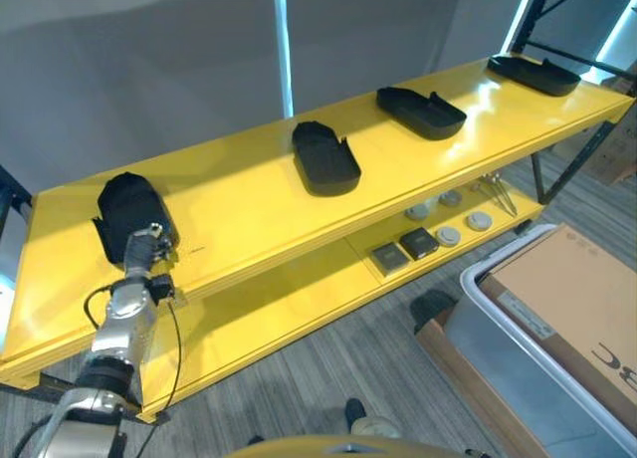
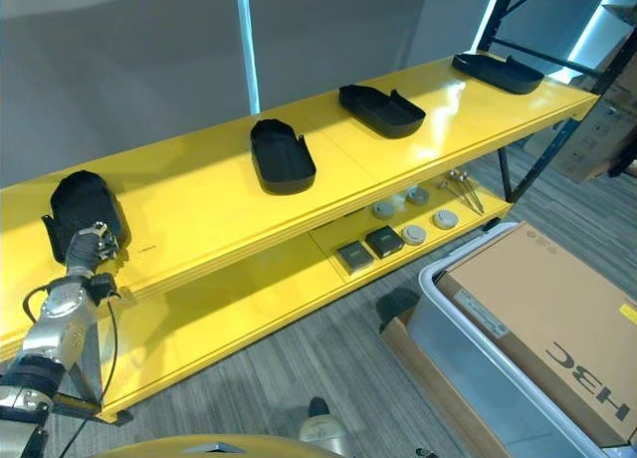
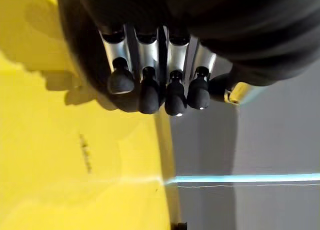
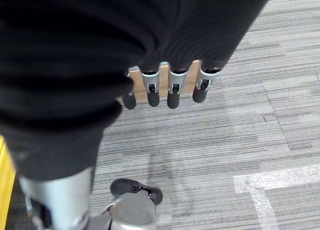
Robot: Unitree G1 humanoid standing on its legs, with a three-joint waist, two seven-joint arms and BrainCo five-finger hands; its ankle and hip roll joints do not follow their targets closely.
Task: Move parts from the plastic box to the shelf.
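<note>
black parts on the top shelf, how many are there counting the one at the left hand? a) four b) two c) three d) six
a: four black parts sit along the yellow top shelf: one at the left hand, a second, a third and a fourth at the far end.

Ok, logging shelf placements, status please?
Left hand shut on black moulded plastic part at yellow shelf's left end. Right hand open, hanging over floor. Nothing in the way.

Four parts (image 1: 325,159) in a row along the top shelf (image 1: 239,209), plastic box (image 1: 518,348) on the floor at right
</note>
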